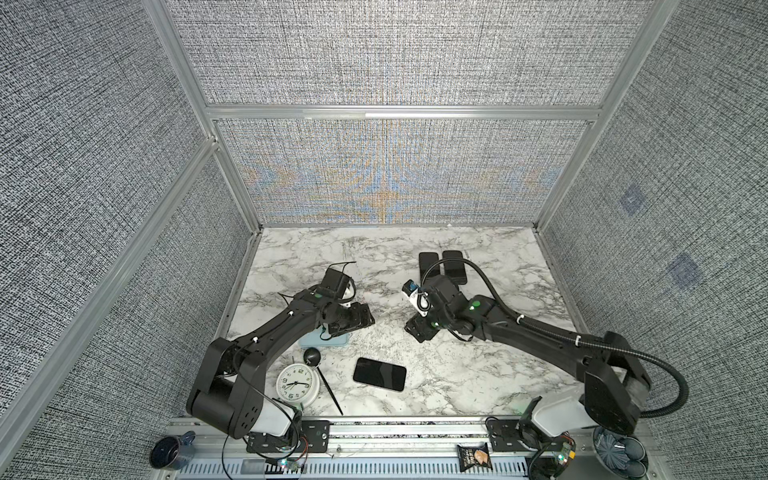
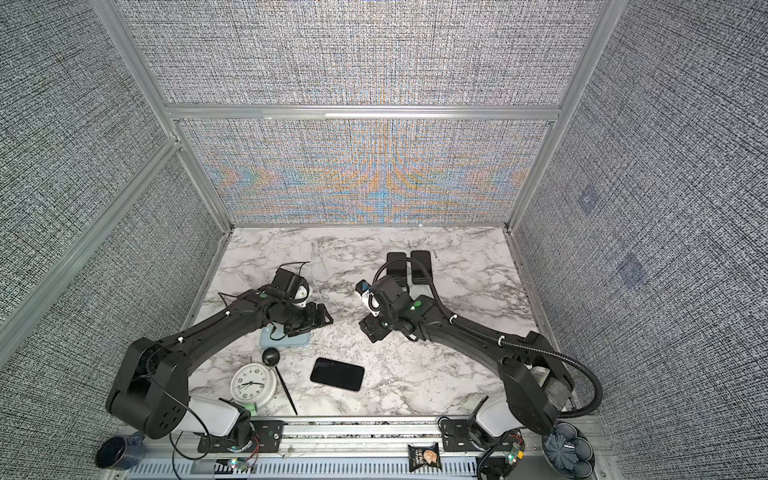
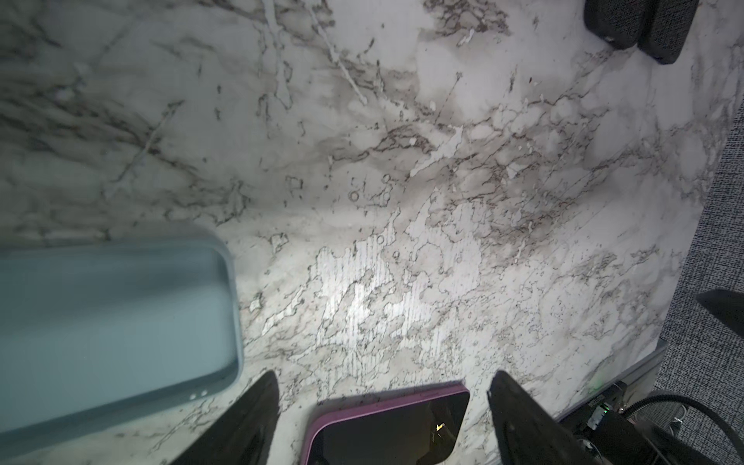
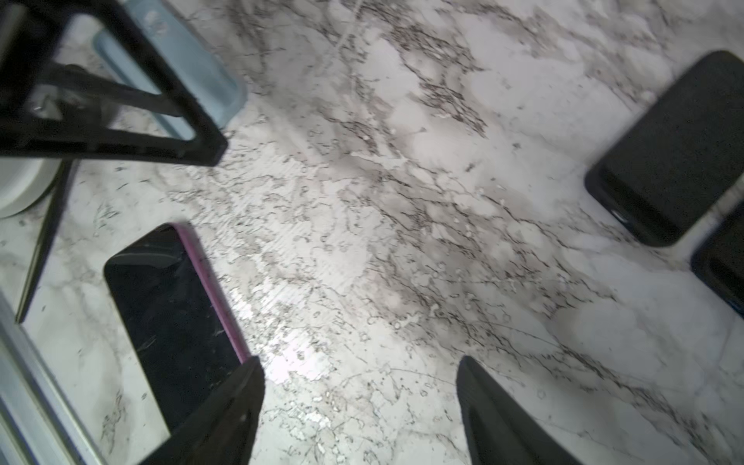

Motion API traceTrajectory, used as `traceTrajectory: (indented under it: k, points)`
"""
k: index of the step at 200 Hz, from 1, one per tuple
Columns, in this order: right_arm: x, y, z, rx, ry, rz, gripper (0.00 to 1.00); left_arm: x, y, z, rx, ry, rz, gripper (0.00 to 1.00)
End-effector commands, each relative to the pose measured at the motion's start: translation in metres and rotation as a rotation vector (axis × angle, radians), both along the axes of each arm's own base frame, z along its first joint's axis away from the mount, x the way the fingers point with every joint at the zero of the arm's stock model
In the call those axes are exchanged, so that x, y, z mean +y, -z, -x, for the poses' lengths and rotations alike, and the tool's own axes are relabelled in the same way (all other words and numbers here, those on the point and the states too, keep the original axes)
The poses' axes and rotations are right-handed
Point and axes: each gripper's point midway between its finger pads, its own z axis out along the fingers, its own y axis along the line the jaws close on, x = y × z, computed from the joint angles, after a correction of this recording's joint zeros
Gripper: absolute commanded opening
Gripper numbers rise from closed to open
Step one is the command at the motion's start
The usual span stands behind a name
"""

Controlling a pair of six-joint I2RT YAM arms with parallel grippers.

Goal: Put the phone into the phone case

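On the marble table, phone and blue case lie apart; my left hand and right hand hang wide, empty. Pickup not yet begun, I judge: grip the phone's edges next.

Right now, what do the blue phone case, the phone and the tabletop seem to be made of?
Phone case: matte pale blue, rounded raised rim; probably silicone or soft plastic.
Phone: glossy dark glass front, fine scratches; pinkish-purple edge, metal or plastic unclear.
Tabletop: marble print with scraped, streaky patches; likely a printed film, not stone.
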Motion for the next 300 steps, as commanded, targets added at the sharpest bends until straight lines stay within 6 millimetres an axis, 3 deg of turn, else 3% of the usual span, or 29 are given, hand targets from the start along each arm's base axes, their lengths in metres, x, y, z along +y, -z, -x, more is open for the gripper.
traceTrajectory:
  k: [1, 40, 77, 106, 145, 300]
  points:
    - [0.027, -0.001, 0.034, -0.044, -0.206, -0.050, 0.78, 0.005, 0.005, 0.010, 0.023, -0.021, -0.003, 0.83]
    - [0.046, 0.024, 0.075, -0.039, -0.347, 0.027, 0.78, 0.011, 0.007, 0.022, 0.034, -0.040, 0.005, 0.83]
    - [0.055, 0.057, 0.095, -0.030, -0.431, 0.137, 0.81, 0.017, 0.007, 0.028, 0.035, -0.053, -0.005, 0.83]
    - [0.056, 0.078, 0.095, -0.023, -0.438, 0.199, 0.88, 0.022, 0.013, 0.029, 0.044, -0.073, -0.015, 0.83]
    - [0.057, 0.091, 0.097, -0.005, -0.462, 0.242, 0.89, 0.023, 0.016, 0.029, 0.052, -0.079, -0.008, 0.83]
    - [0.063, 0.109, 0.093, 0.056, -0.466, 0.312, 0.88, 0.023, 0.024, 0.026, 0.067, -0.084, -0.007, 0.83]
